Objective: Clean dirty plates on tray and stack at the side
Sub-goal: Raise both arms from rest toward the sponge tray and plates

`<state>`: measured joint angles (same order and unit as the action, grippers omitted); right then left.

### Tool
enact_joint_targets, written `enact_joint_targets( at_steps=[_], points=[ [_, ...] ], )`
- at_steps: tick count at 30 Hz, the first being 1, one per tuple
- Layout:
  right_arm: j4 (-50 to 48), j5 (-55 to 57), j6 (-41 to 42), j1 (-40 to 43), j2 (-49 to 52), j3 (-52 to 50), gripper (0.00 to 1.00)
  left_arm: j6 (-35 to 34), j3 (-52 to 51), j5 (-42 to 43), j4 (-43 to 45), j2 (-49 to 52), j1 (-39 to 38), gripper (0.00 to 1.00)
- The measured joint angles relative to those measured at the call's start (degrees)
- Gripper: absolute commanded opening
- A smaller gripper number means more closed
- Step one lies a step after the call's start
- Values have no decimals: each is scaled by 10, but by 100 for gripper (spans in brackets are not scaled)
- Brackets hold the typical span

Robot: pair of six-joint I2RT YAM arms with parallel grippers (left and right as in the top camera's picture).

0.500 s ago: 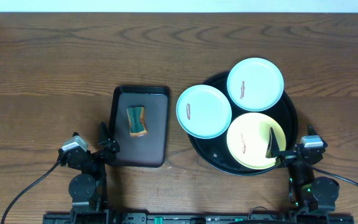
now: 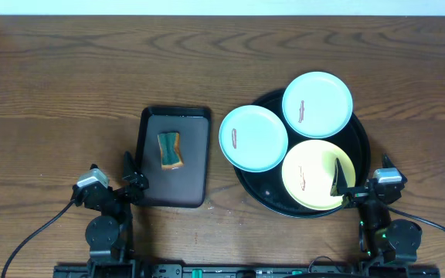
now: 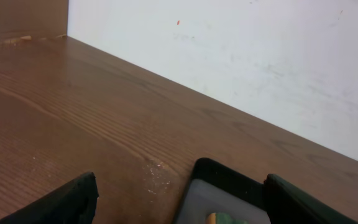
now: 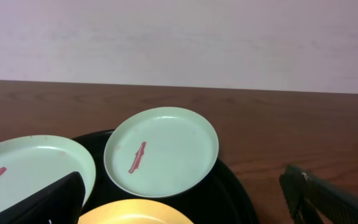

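The round black tray (image 2: 361, 147) at the right holds three plates, each with a reddish smear: a pale blue one (image 2: 317, 104) at the back, a pale blue one (image 2: 253, 137) overhanging the tray's left rim, and a pale yellow one (image 2: 315, 176) at the front. The right wrist view shows the back plate (image 4: 161, 151), the left plate (image 4: 30, 168) and the yellow plate's edge (image 4: 135, 213). My right gripper (image 2: 359, 181) is open and empty at the tray's front right rim, beside the yellow plate. My left gripper (image 2: 110, 176) is open and empty near the table's front.
A dark brown rectangular tray (image 2: 175, 157) lies left of the round tray, with a green and orange sponge (image 2: 170, 150) on it. My left gripper sits by its front left corner (image 3: 229, 186). A white wall stands behind the table.
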<state>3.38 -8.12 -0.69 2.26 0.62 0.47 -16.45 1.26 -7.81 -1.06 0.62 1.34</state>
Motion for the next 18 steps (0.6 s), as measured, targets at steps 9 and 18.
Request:
enact_joint_targets(
  at_steps=[9,18],
  points=[
    [0,0,0,0,0,0,99,0,0,0,3,0,0,85],
    [-41,-32,0,0,0,-1,99,-40,-4,59,31,0,0,86]
  ],
)
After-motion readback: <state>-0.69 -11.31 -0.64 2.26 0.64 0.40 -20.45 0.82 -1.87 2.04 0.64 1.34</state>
